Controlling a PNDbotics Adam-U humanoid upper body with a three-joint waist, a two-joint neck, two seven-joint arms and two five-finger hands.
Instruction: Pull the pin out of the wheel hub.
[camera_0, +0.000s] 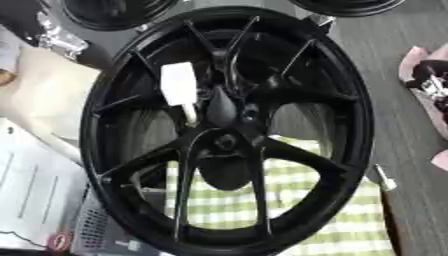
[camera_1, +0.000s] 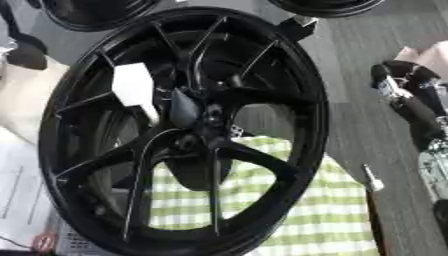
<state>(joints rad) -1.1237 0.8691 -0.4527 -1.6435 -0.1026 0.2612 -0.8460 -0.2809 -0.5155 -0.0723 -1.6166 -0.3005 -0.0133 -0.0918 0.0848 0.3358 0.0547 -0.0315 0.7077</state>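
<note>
Left eye view shows the pin (camera_0: 181, 88) white, lodged left of the hub (camera_0: 229, 114) — ungrasped; right hand (camera_1: 411, 100) fingers unclear — next reach in, grip it.

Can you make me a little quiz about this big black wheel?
1. True or false: the pin on the wheel hub is black.
2. What shows through the lower spokes? A) green checked cloth B) a blue bucket C) sand
3. On which side of the wheel hub do the papers lie?

Key: 1 false, it is white. 2 A. 3 left.
</note>
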